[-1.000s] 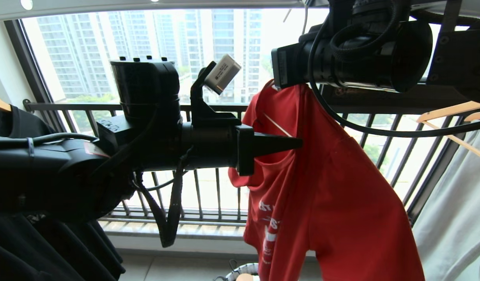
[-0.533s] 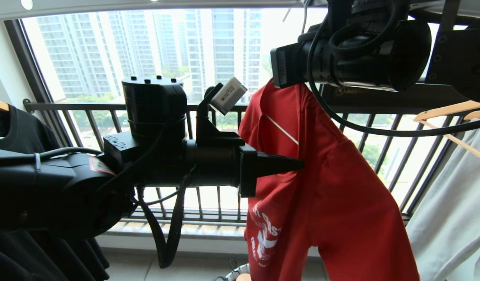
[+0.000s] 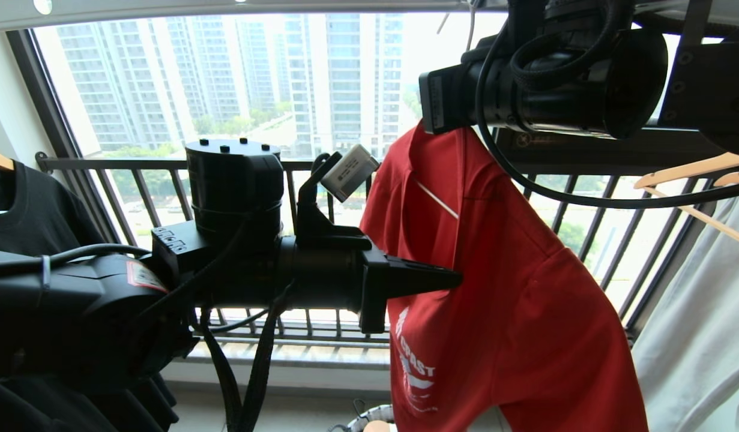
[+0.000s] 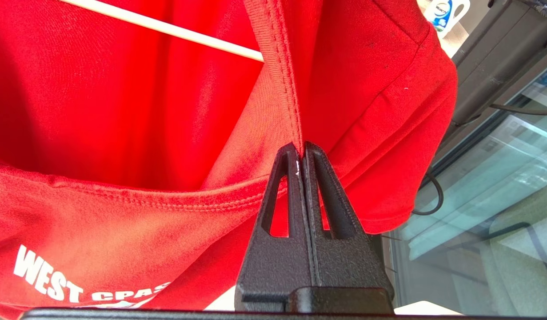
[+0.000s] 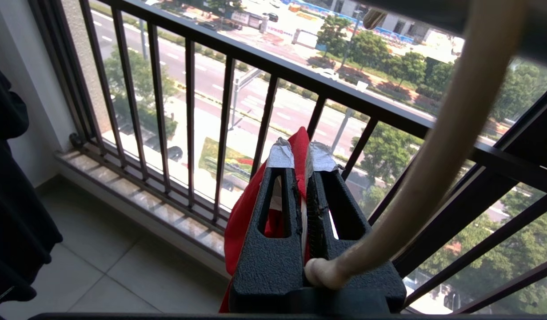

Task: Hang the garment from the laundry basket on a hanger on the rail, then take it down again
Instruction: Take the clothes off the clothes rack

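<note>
Pinched tight on the red T-shirt's neckband (image 4: 291, 102) by the left gripper (image 4: 300, 153), with the off-white wire hanger arm (image 4: 166, 29) crossing just beyond the tips. Open air below and behind that pincer, as far back as the black railing (image 3: 321, 180). Crowded above by the right gripper (image 5: 300, 149), itself clamped on red cloth. Blocked further right by wooden hangers (image 3: 693, 171) and a pale grey curtain (image 3: 699, 336); black shirts (image 3: 27, 210) hanging left.

The garment (image 3: 513, 312) is bright red with white lettering printed low on the chest. The hanger (image 4: 166, 29) showing inside it is off-white. Both grippers, left (image 4: 302, 153) and right (image 5: 300, 153), are matte black, the right with grey-taped tips. The railing (image 5: 189, 89) is black.
</note>
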